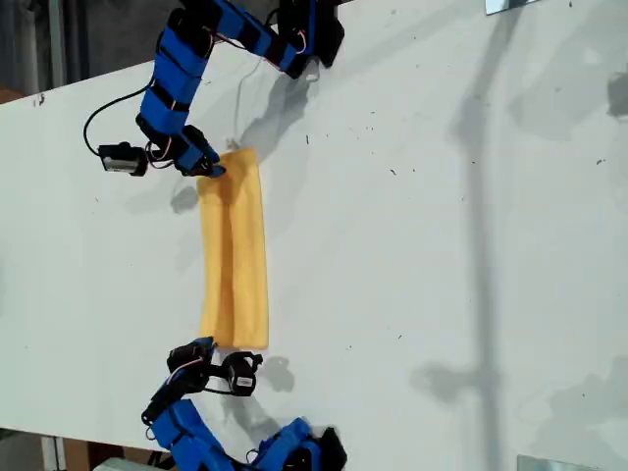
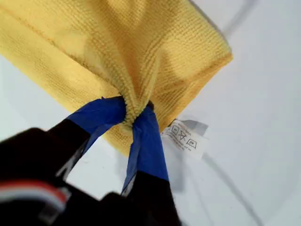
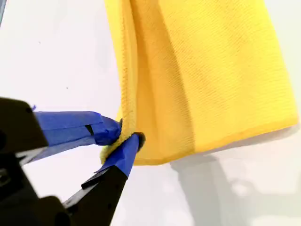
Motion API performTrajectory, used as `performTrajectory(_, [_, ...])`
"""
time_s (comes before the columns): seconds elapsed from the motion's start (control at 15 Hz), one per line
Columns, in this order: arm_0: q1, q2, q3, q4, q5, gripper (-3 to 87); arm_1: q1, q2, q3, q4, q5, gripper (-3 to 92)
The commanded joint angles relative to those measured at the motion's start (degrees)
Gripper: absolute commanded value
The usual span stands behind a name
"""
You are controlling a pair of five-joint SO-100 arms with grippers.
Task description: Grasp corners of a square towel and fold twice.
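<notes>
The towel [image 1: 235,250] lies as a narrow folded strip on the table [image 1: 442,245], left of centre in the exterior view: one fold appears done. My second gripper [image 3: 126,137] clenches its near end; my first gripper [image 2: 134,112] clenches the far, tagged end. The second fold remains.

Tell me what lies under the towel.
Only the white table shows around the towel. A white tag pokes out beside my first gripper. The folded layers hide anything beneath them.
</notes>
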Motion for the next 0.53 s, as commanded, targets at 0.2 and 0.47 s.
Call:
performTrajectory(0.2, [6.59, 5.71, 9.05, -4.57, -7.38, -1.7, -3.78, 5.10, 4.66, -1.76, 3.16, -0.1])
performTrajectory(0.47, [10.20, 15.91, 11.69, -1.76, -9.14, -1.7, -4.22, 17.75, 10.28, -0.70, 4.04, -0.1])
